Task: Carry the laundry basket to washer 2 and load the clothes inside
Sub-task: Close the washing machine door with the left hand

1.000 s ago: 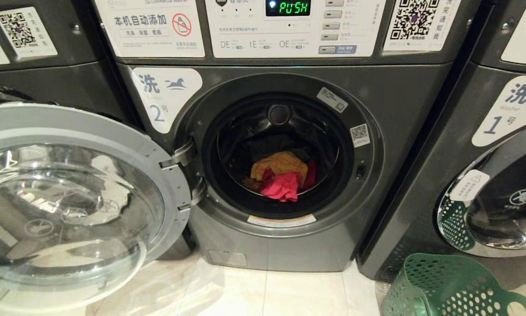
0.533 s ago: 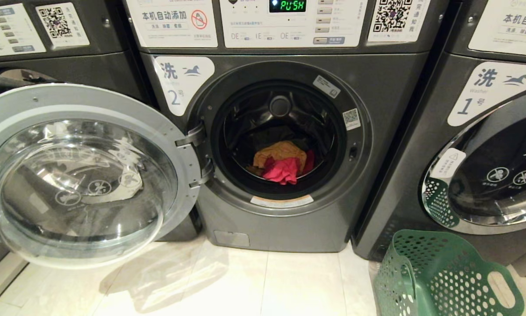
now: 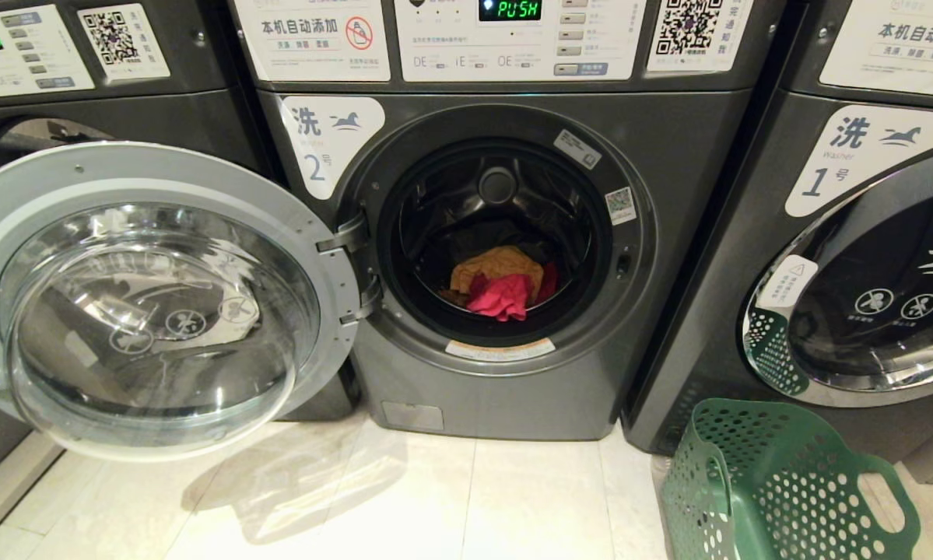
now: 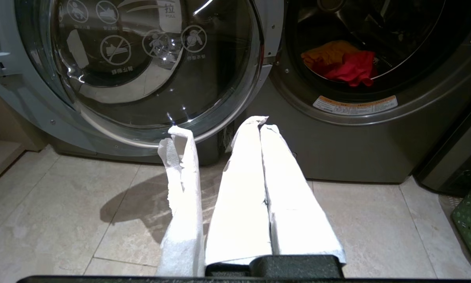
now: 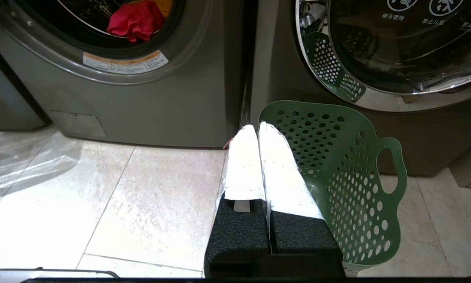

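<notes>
Crumpled pink-red clothes (image 3: 501, 295) in washer 2 (image 3: 505, 233) steel drum, perforated laundry basket (image 3: 777, 486) empty, both fingers pressed together.

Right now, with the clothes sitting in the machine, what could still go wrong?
Washer 2 has its door swung wide open over the floor, so the robot could bump it when it moves. The clothes lie near the drum's front lip and might catch when the door closes. The laundry basket on the floor could get in the way.
</notes>
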You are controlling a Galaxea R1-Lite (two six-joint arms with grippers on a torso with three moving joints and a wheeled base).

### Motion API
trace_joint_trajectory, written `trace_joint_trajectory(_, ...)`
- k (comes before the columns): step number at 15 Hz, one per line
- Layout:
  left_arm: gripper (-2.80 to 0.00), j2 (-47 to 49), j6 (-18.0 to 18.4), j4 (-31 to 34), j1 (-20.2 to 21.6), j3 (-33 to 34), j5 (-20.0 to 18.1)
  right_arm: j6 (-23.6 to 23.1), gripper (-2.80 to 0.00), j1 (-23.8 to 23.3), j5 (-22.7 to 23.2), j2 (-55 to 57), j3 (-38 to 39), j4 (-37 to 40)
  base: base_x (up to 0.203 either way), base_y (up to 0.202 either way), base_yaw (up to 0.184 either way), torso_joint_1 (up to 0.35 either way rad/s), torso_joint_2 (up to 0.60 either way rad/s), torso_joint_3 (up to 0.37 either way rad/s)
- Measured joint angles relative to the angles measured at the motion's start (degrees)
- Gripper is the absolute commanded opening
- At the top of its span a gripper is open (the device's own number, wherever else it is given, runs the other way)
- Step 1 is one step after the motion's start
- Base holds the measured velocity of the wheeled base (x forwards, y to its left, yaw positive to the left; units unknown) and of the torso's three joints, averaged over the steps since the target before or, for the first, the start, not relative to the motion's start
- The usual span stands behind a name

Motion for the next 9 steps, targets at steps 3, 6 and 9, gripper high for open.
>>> trace_joint_trajectory(3, -2.8, 0.0, 1.8, -0.1, 0.0, 0.0, -0.3, -0.2, -2.8, 0.0, 0.1, 0.0, 0.0, 0.0, 0.0, 0.0, 0.0, 0.0, 0.0, 0.0)
trace_joint_trajectory(6, -2.8, 0.4, 1.9, 0.4, 0.0, -4.0, 0.0, 0.1, -2.8, 0.0, 0.0, 0.0, 0.0, 0.0, 0.0, 0.0, 0.0, 0.0, 0.0, 0.0)
trace_joint_trajectory(9, -2.8, 6.4, 1.8, 3.1, 0.1, -17.3, 0.5, 0.0, -2.8, 0.0, 0.0, 0.0, 0.0, 0.0, 0.0, 0.0, 0.0, 0.0, 0.0, 0.0)
